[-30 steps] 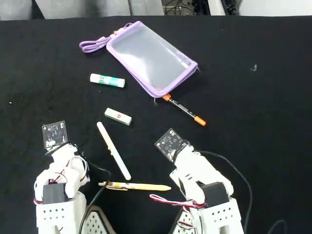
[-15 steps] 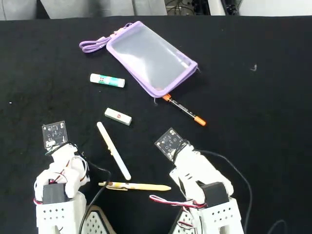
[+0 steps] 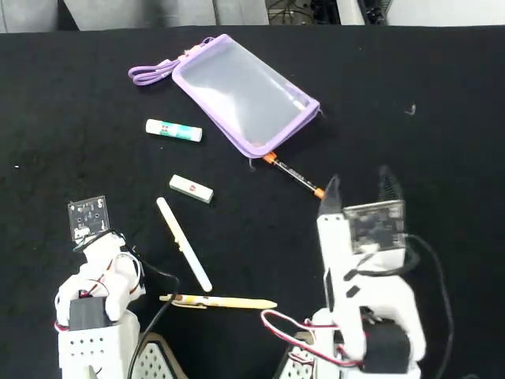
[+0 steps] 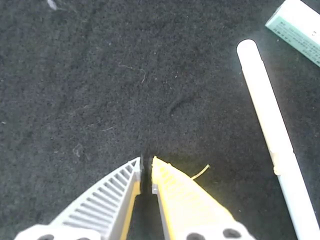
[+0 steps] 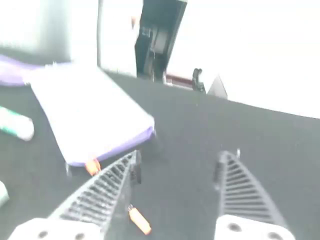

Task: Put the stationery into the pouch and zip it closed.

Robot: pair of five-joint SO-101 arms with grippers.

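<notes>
Five items loose, none in the pouch.

Your pouch (image 3: 245, 95) lies flat at 12 o'clock on the black table (image 3: 442, 95), with its strap toward 10. The orange pen (image 3: 296, 178) touches the pouch's 5 o'clock corner and runs on toward 4. Out from the pouch toward 7 o'clock lie the glue stick (image 3: 173, 130), then the eraser (image 3: 191, 189), then the white pen (image 3: 183, 244). The yellow pen (image 3: 217, 302) lies crosswise at 6 o'clock, just beside the white pen's near end. Your right gripper (image 3: 357, 180) hangs at 4 o'clock with jaws spread and nothing between them, one finger just beside the orange pen's far cap. Your left gripper (image 4: 146, 162), at 7 o'clock, is pressed together on nothing, near the white pen.
</notes>
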